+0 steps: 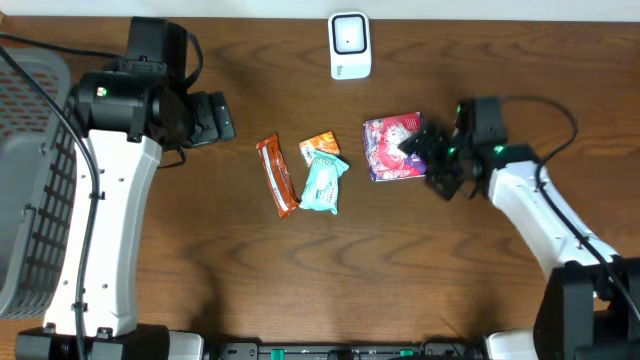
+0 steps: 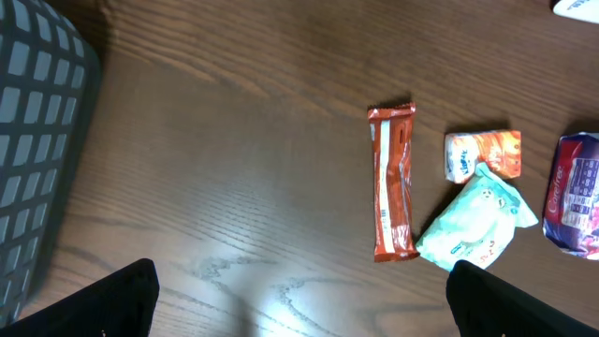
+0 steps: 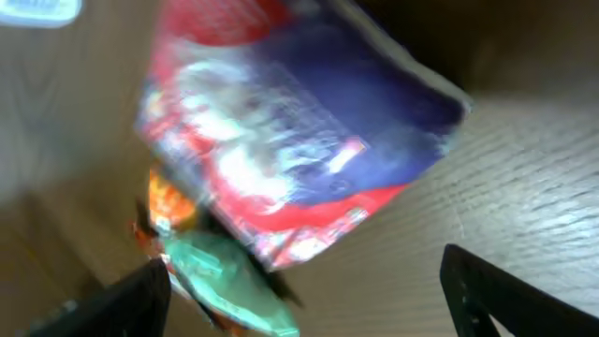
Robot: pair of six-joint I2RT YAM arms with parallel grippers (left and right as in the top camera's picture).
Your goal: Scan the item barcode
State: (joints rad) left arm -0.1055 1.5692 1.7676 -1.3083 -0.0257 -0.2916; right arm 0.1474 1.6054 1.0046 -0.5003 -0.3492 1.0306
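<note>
The right gripper (image 1: 430, 160) is spread wide, gripping nothing, at 3 o'clock of the red-purple pack (image 1: 392, 147). The pack lies at 5 o'clock from the scanner (image 1: 349, 45). The left gripper (image 2: 299, 304) gapes, empty.

— What lies on the bench (image 1: 200, 280)?
— A row: the long bar (image 1: 277, 175) leftmost, then the small packet (image 1: 320, 146) behind the pouch (image 1: 323, 183), touching it, and the large pack (image 1: 393, 147) rightmost.
— And the scanner (image 1: 349, 45)?
— Behind them, with the basket (image 1: 30, 180) far left.
</note>
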